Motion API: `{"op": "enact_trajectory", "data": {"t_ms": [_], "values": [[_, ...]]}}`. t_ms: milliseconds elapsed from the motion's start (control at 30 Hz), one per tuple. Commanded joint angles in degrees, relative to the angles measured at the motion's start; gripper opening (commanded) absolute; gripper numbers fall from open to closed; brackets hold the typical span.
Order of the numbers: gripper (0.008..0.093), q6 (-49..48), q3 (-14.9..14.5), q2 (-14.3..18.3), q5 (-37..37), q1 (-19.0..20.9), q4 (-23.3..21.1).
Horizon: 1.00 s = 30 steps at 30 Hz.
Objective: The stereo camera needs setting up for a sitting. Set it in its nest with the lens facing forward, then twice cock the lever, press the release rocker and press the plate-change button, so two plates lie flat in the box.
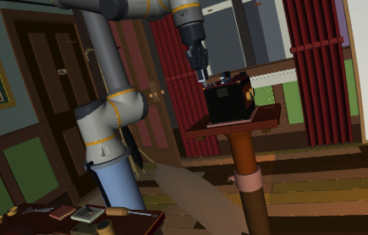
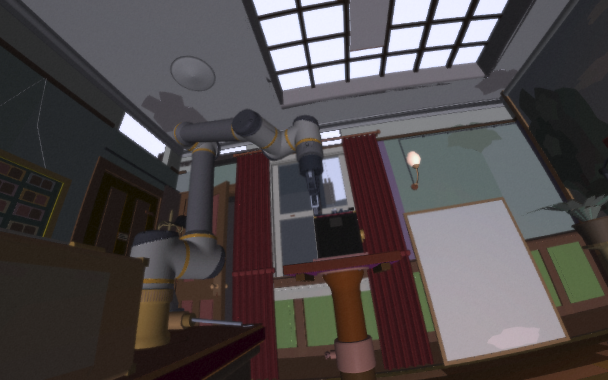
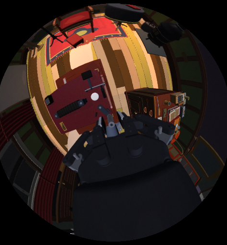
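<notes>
On the pedestal stand (image 1: 245,169) the stereo camera (image 1: 228,101) sits upright on the red top plate (image 1: 239,120). It is a dark box with brass fittings on one side (image 3: 170,106). Its red top carries a black ribbed lever (image 3: 69,108), a white round button (image 3: 94,96) and a small arm (image 3: 103,110). My gripper (image 1: 202,76) hangs over the camera's top rear edge, close above it. In the wrist camera its fingers (image 3: 110,122) stand partly open by the small arm, and they have the camera's small grey lever between them.
The stand's plate edge (image 2: 346,265) juts out just below the camera. Red curtains (image 1: 319,72) hang behind and to the right. A low table (image 1: 76,217) with small tools stands by my base. A white board (image 2: 481,280) leans on the far wall.
</notes>
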Motion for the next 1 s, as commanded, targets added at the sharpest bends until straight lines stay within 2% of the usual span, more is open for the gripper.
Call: {"op": "enact_trajectory", "data": {"t_ms": [0,967], "values": [[0.0380,0.0,-0.1,0.0,0.0,0.0,0.0],[0.0380,0.0,-2.0,-1.2,0.0,0.0,3.0]]}}
